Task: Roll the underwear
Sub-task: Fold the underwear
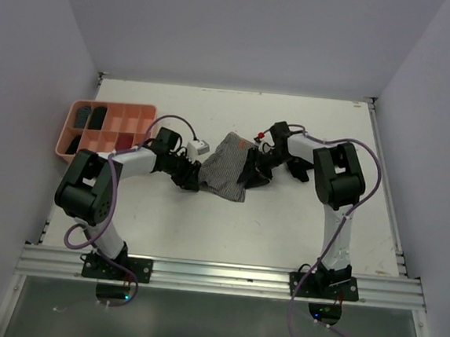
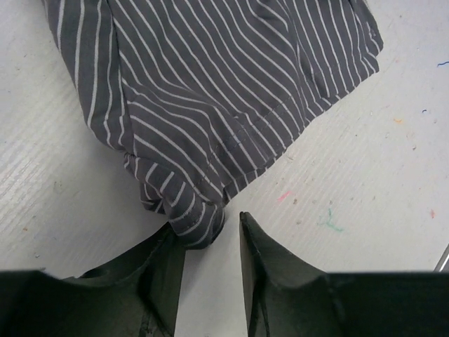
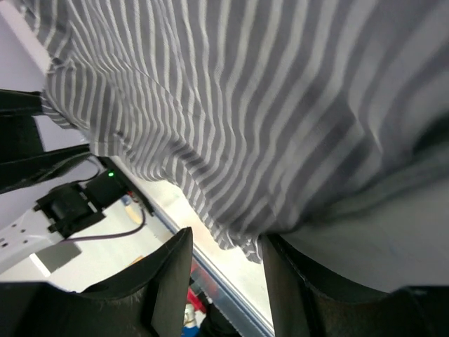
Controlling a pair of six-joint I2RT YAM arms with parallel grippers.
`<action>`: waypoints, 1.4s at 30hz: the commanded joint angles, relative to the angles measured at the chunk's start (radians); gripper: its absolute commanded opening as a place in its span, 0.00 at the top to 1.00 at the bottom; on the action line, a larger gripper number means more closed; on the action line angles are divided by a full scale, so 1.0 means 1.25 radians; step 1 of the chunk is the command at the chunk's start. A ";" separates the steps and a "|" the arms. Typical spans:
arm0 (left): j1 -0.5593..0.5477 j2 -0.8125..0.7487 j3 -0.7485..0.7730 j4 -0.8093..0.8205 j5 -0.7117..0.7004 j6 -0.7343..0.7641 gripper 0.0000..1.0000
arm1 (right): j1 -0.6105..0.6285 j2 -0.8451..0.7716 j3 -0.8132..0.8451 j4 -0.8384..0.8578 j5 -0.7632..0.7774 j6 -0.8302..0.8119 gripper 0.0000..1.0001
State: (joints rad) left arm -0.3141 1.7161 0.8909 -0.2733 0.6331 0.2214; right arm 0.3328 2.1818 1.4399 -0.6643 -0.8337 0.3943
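The grey-and-white striped underwear (image 1: 225,167) lies mid-table between my two grippers. My left gripper (image 1: 191,175) is at its left edge. In the left wrist view a bunched corner of the underwear (image 2: 191,223) sits between the tips of my left gripper (image 2: 208,223). It touches the left finger, with a gap to the right finger (image 2: 263,256). My right gripper (image 1: 255,169) is at the cloth's right edge. In the right wrist view the underwear (image 3: 231,112) drapes over the right finger, and my right gripper (image 3: 226,237) has its jaws apart.
A salmon-pink compartment tray (image 1: 139,111) stands at the back left, with dark rolled items (image 1: 97,116) in some compartments. A small white camera is mounted on the left arm. A small red thing (image 1: 259,134) is part of my right gripper's wrist. Walls enclose the table.
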 commanded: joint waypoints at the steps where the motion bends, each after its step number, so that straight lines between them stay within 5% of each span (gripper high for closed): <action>1: 0.010 -0.031 -0.003 -0.001 -0.056 0.002 0.59 | -0.016 -0.085 -0.033 -0.001 0.107 -0.013 0.51; 20: 0.008 -0.008 -0.028 0.037 -0.073 -0.020 0.63 | 0.044 -0.135 -0.127 0.070 0.121 0.119 0.64; 38: 0.008 -0.002 -0.023 0.030 -0.079 -0.014 0.63 | 0.082 -0.127 -0.144 0.081 0.116 0.140 0.65; 41: 0.008 0.000 -0.019 0.024 -0.081 -0.011 0.64 | 0.083 -0.110 -0.119 0.060 0.117 0.126 0.71; 42: 0.008 0.000 -0.021 0.022 -0.082 -0.005 0.64 | 0.083 -0.110 -0.116 0.057 0.116 0.125 0.80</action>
State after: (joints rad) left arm -0.3115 1.6939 0.8734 -0.2428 0.5701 0.2012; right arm 0.4320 2.0377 1.2575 -0.5804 -0.6933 0.5518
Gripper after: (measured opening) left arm 0.364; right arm 0.258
